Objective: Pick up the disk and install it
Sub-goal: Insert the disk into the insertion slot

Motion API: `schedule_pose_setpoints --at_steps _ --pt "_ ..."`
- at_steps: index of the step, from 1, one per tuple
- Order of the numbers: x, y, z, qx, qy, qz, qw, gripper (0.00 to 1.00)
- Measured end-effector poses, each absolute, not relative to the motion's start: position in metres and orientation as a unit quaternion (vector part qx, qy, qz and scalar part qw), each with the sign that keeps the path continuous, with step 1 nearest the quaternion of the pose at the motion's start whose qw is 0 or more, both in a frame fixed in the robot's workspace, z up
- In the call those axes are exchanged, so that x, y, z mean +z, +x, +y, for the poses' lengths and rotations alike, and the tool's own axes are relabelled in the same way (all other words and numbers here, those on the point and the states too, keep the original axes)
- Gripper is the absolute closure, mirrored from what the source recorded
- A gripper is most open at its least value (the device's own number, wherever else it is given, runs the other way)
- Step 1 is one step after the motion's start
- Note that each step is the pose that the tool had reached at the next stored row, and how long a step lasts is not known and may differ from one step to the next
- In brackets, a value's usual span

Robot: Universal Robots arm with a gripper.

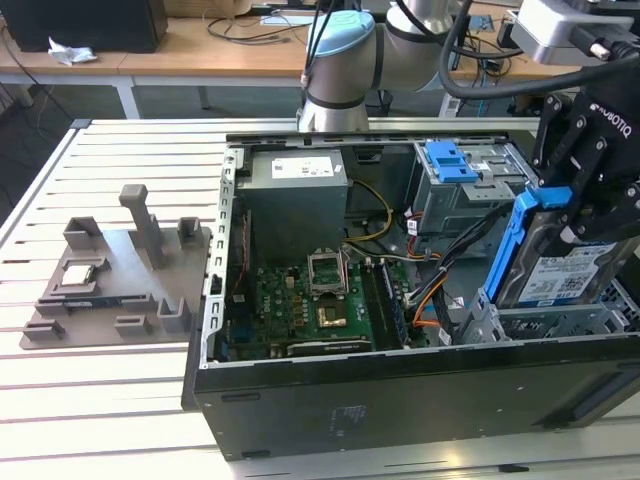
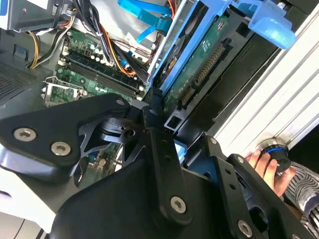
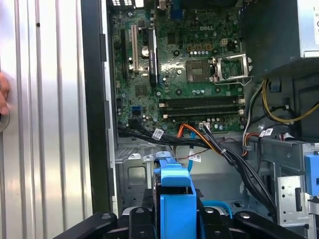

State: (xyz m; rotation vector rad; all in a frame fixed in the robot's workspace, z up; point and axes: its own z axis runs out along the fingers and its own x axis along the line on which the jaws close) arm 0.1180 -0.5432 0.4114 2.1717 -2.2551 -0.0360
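Observation:
The disk (image 1: pixel 562 276), a silver drive with a white-and-blue label in a blue bracket (image 1: pixel 522 238), hangs tilted over the grey metal bay (image 1: pixel 556 322) at the exterior view's right end of the open computer case (image 1: pixel 400 390). My gripper (image 1: pixel 580 215) is shut on its upper part from above. The second wrist view looks along the disk's green circuit-board underside (image 2: pixel 200 63) and the bracket (image 2: pixel 271 26), with one black finger (image 2: pixel 155 130) against it. In the first wrist view the bracket's end (image 3: pixel 176 199) sits between the black fingers (image 3: pixel 144 216), above the case floor.
Inside the case lie the motherboard (image 1: pixel 322 300), the power supply (image 1: pixel 296 195), loose cables (image 1: pixel 440 290) and a blue latch on a grey cage (image 1: pixel 452 160). A grey fixture plate (image 1: pixel 130 290) holds a processor chip (image 1: pixel 80 274). A person's hand (image 2: pixel 263 165) rests beside the case.

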Motion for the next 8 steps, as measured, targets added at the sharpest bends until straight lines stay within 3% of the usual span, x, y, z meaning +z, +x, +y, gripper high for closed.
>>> schedule_pose_setpoints --at_steps 7,8 --pt "0.4107 0.118 -0.5431 -0.011 0.694 -0.72 0.006 0.63" --pt "0.4108 0.1181 -0.5431 -0.011 0.694 -0.72 0.006 0.56"
